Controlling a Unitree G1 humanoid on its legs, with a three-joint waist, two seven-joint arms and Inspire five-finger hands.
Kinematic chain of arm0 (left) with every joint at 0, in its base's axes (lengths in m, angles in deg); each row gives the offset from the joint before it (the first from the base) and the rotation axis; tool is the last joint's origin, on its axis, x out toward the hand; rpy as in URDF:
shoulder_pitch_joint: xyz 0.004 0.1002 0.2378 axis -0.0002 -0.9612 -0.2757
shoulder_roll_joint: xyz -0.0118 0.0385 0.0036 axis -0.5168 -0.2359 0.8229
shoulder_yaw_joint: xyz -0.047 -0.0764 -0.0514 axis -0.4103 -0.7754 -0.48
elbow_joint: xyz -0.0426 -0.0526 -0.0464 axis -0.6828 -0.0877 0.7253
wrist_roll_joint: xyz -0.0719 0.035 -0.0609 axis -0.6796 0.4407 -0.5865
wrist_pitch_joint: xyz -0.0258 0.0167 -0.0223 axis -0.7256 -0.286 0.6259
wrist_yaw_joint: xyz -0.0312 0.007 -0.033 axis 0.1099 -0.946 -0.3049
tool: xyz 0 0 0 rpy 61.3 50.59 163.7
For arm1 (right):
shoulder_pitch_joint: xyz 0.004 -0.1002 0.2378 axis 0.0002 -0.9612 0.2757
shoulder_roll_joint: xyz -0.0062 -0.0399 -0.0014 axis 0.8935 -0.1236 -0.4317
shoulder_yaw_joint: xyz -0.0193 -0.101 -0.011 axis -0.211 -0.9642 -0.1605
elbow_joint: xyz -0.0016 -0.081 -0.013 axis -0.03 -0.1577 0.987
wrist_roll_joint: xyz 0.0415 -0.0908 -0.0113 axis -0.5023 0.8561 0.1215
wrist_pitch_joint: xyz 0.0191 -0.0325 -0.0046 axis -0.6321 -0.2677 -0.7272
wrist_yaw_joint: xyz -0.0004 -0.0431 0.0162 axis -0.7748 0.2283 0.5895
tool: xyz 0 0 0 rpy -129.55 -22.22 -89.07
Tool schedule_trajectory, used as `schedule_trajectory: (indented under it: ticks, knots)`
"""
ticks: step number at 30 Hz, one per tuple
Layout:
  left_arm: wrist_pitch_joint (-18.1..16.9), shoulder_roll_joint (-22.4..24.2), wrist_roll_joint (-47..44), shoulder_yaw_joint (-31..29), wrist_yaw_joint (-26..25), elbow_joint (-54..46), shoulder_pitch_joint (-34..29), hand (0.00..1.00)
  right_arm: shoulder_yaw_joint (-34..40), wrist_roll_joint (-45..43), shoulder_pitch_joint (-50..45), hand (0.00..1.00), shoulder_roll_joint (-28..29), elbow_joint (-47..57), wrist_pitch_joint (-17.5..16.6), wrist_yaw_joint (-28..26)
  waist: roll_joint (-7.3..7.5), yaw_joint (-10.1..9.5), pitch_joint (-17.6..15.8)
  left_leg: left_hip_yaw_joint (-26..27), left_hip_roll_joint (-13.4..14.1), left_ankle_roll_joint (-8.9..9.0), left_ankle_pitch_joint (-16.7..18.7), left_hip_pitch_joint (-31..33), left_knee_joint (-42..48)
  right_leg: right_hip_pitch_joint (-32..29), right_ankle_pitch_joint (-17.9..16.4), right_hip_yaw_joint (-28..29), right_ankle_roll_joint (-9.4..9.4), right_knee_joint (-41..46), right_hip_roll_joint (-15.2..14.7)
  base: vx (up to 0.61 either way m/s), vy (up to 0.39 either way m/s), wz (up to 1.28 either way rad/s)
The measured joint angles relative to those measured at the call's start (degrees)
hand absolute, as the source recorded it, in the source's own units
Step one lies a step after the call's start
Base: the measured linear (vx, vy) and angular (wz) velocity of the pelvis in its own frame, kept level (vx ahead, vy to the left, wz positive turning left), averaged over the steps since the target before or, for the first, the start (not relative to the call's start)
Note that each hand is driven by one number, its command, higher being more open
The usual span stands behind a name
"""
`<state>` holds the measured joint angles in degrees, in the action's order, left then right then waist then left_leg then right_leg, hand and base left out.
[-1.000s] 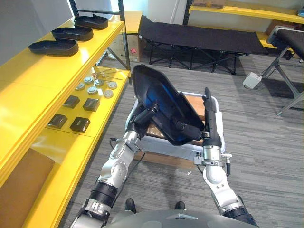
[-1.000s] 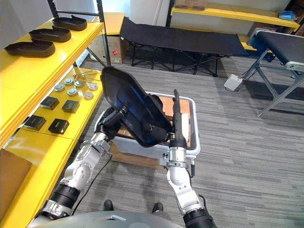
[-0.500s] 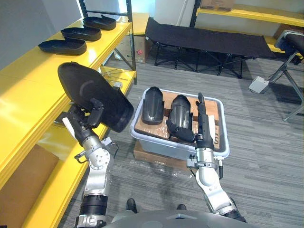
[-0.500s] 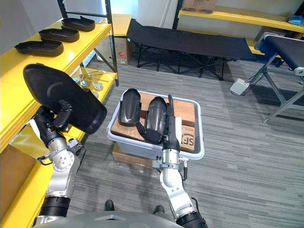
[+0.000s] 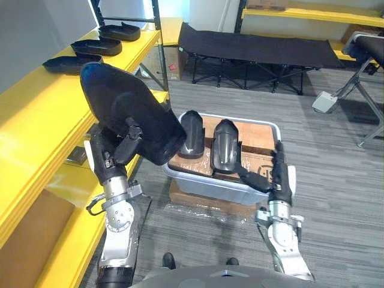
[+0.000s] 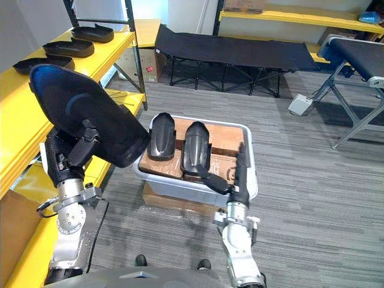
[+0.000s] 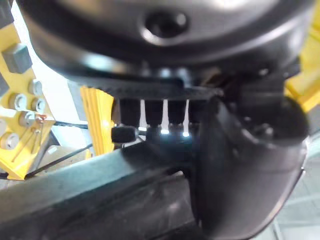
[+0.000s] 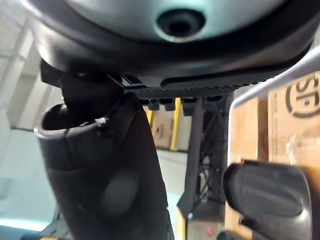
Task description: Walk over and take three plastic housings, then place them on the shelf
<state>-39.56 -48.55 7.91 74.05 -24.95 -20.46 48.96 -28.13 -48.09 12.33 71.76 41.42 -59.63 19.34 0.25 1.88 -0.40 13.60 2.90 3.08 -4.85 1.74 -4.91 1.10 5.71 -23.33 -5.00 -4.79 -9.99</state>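
We're gripping a black housing point(image 5: 123, 102) in our left hand point(image 5: 123, 147) at left, beside the shelf point(image 5: 36, 120); our right hand point(image 5: 278, 175) is hovering straight-fingered at the bin point(image 5: 204, 189).

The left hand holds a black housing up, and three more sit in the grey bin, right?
Not three: the right eye view shows two housings in the grey bin. The left hand does hold a black housing up.

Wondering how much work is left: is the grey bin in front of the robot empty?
No, two black plastic housings lie side by side in the grey bin, on top of cardboard boxes.
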Motion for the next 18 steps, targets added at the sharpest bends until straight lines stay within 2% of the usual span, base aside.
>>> schedule_trajectory:
  ticks: [3,9,13,18]
  knots:
    - [0.0,-0.27,-0.11,-0.71,2.47,-0.99,-2.08,0.0,3.28,-3.86,-0.78,1.0,-0.07,0.05,0.05,-0.32,-0.66,0.23,0.2,0.04,0.21,0.07,0.07,-0.06,-0.01,0.01,-0.11,0.07,0.06,-0.03,0.03,0.0,0.0,0.0]
    - [0.0,-1.4,-0.09,-1.16,5.52,-2.08,-4.34,0.0,3.92,-6.91,-1.0,1.0,0.03,0.28,0.04,-3.74,-0.96,-0.29,0.13,-0.21,0.7,0.18,0.1,-0.02,-0.15,0.14,-0.71,-0.22,0.39,-0.04,0.38,-0.01,0.002,0.02]
    - [0.0,-1.43,-0.02,-1.77,5.14,-2.63,-4.64,0.0,2.63,-7.03,-0.92,1.0,0.03,0.41,0.04,-6.09,-1.17,-0.59,0.21,-0.54,0.61,0.16,0.09,0.03,-0.1,0.34,-0.76,-0.58,0.32,-0.04,0.3,0.0,0.008,0.04]
    - [0.02,-1.36,1.9,-2.18,2.02,-6.58,-6.3,0.0,-1.12,-14.72,-0.18,1.0,0.0,1.89,0.08,-10.93,-1.19,-1.81,0.21,-1.89,0.45,0.15,0.03,0.64,0.03,0.49,-0.81,-1.77,0.1,0.0,0.27,0.0,0.001,0.12]
